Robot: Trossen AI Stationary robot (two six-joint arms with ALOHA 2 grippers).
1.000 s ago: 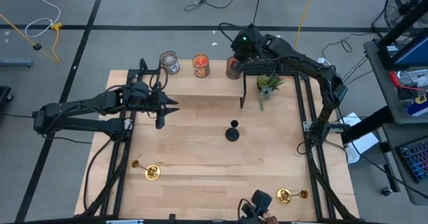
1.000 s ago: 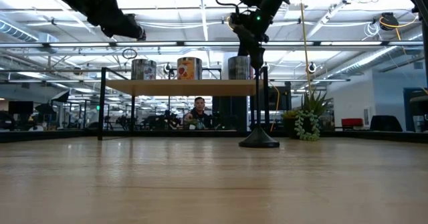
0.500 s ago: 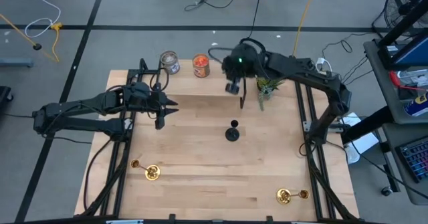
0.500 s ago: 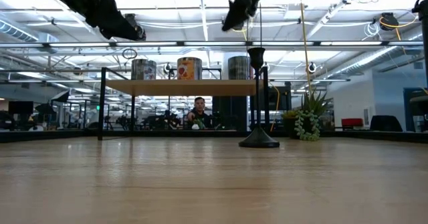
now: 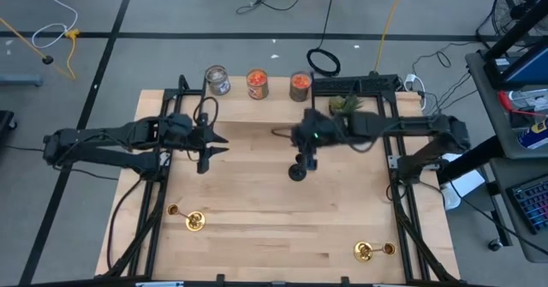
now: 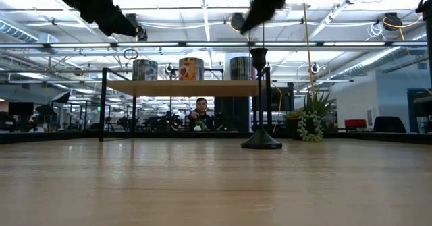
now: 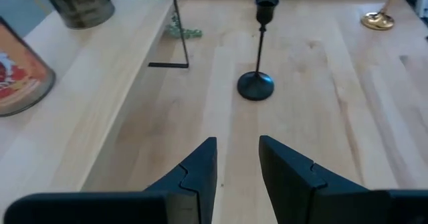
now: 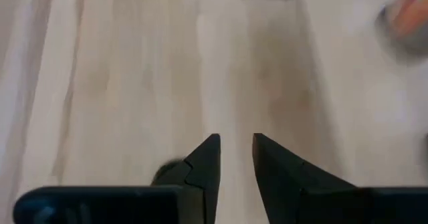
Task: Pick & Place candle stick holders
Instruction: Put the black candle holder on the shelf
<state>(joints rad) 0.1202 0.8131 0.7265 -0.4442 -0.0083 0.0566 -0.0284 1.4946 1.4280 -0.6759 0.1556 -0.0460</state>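
The black candle stick holder (image 5: pixel 296 172) stands upright on its round base mid-table; it also shows in the low view (image 6: pixel 260 98) and the left wrist view (image 7: pixel 257 83). Two gold holders (image 5: pixel 192 221) (image 5: pixel 368 251) stand upright near the table's near edge. My right gripper (image 5: pixel 306 152) is open, hovering just above and beside the black holder's top, touching nothing. My left gripper (image 5: pixel 211 146) is open and empty, held above the table to the left of the black holder.
A raised wooden shelf (image 5: pixel 257 98) runs along the far edge with three jars (image 5: pixel 217 80) (image 5: pixel 258 83) (image 5: pixel 300 83) and a small green plant (image 5: pixel 342 107) at its right end. A person (image 6: pixel 200 113) sits in the room beyond the table.
My right gripper has gone from over the shelf by the rightmost jar toward the table's near edge, and now hangs over the black holder. The black holder has stayed where it was.
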